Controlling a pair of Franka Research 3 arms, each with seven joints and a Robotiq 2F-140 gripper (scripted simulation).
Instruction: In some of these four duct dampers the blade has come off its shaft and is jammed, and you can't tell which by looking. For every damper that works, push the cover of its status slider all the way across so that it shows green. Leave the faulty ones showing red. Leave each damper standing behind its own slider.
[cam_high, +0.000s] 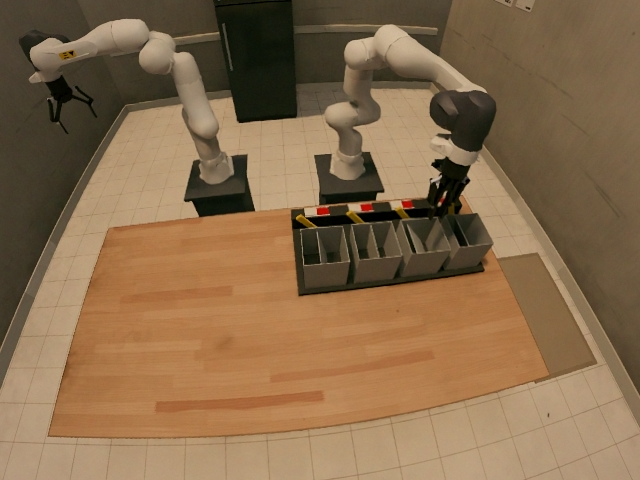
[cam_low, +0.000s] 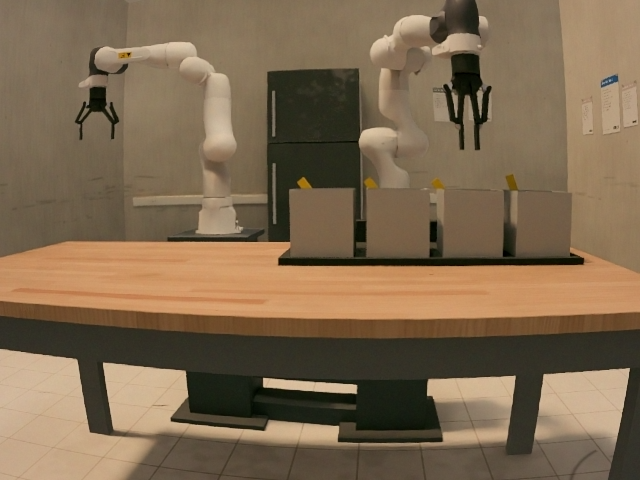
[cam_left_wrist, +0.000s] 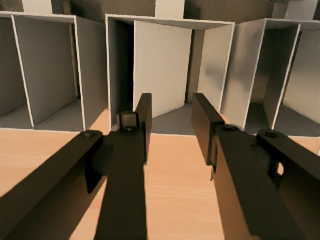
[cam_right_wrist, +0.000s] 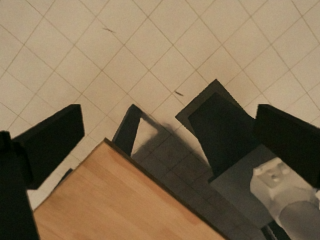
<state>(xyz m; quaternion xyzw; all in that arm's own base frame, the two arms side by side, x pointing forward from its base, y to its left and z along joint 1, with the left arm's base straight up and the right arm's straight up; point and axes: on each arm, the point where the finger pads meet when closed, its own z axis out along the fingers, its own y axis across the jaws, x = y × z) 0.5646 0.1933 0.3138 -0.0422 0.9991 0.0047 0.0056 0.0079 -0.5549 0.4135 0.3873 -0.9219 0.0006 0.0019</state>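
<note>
Four grey dampers (cam_high: 325, 273) (cam_high: 377, 266) (cam_high: 424, 261) (cam_high: 467, 255) stand in a row behind their sliders. Yellow levers (cam_low: 305, 182) (cam_low: 371, 183) (cam_low: 438, 183) lean left on the first three; the fourth lever (cam_low: 511, 182) is steeper. The third damper's inner panel (cam_left_wrist: 160, 65) stands turned, its broad face showing. Three sliders show red (cam_high: 323, 211) (cam_high: 366, 207) (cam_high: 407, 204); the fourth, mostly hidden by my left gripper, shows a bit of red. My left gripper (cam_high: 438, 212) (cam_low: 469, 147) (cam_left_wrist: 171, 108) points down above the dampers, partly open and empty. My right gripper (cam_high: 80, 124) (cam_low: 96, 138) (cam_right_wrist: 169, 119) is wide open, empty, far left.
The dampers and slider rail share a dark base (cam_high: 392, 283) (cam_low: 320, 261) on the right part of the wooden table (cam_high: 206, 330) (cam_low: 155, 284). Both arm pedestals stand behind the table's back edge. A dark fridge (cam_high: 263, 62) (cam_low: 312, 108) stands farther back.
</note>
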